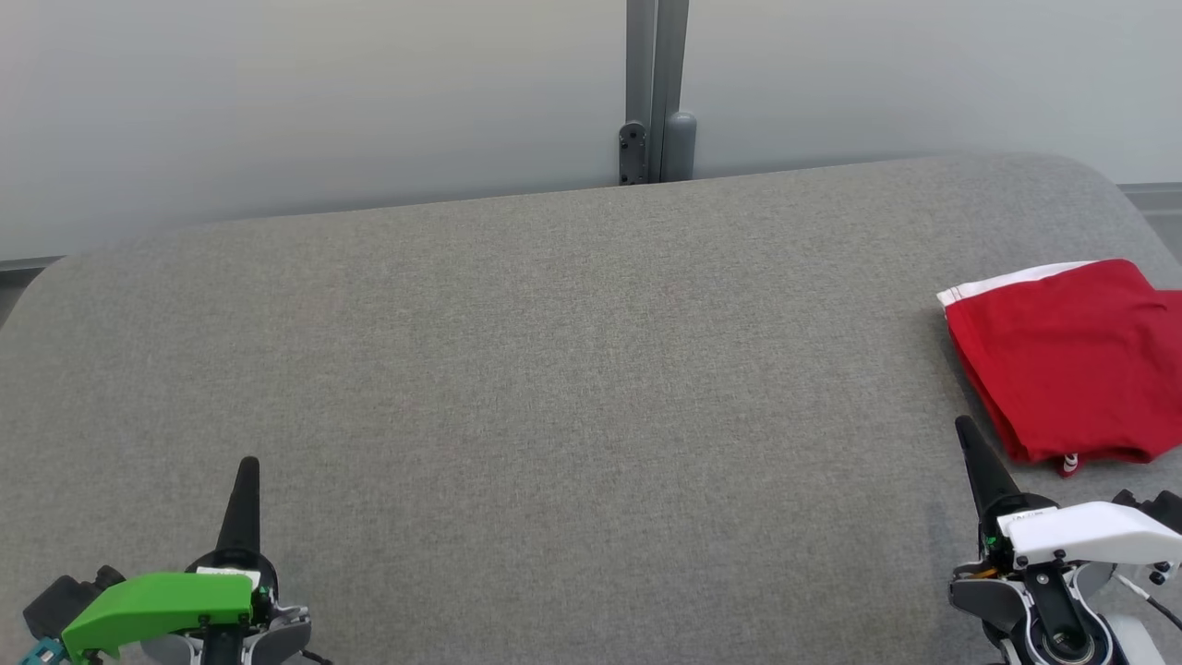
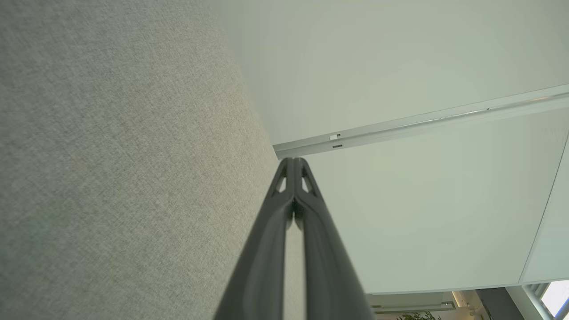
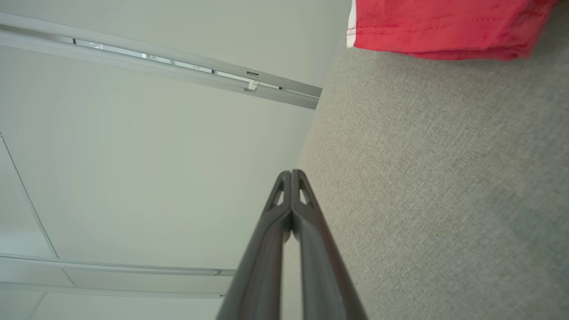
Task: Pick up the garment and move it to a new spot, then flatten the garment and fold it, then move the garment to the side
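Note:
The garment (image 1: 1062, 356) is red with a white band along its far edge, and it lies folded at the right side of the grey cushioned surface (image 1: 572, 388). In the right wrist view the garment (image 3: 444, 26) shows at the top. My right gripper (image 1: 965, 427) is shut and empty, just left of the garment's near edge and apart from it. My left gripper (image 1: 248, 465) is shut and empty at the lower left, far from the garment. Both wrist views show the fingertips (image 2: 293, 161) (image 3: 291, 172) pressed together.
A pale wall with a grey vertical post (image 1: 656, 92) stands behind the surface. The surface's rounded corners fall away at the far left and far right. A wall rail (image 2: 418, 122) runs across the left wrist view.

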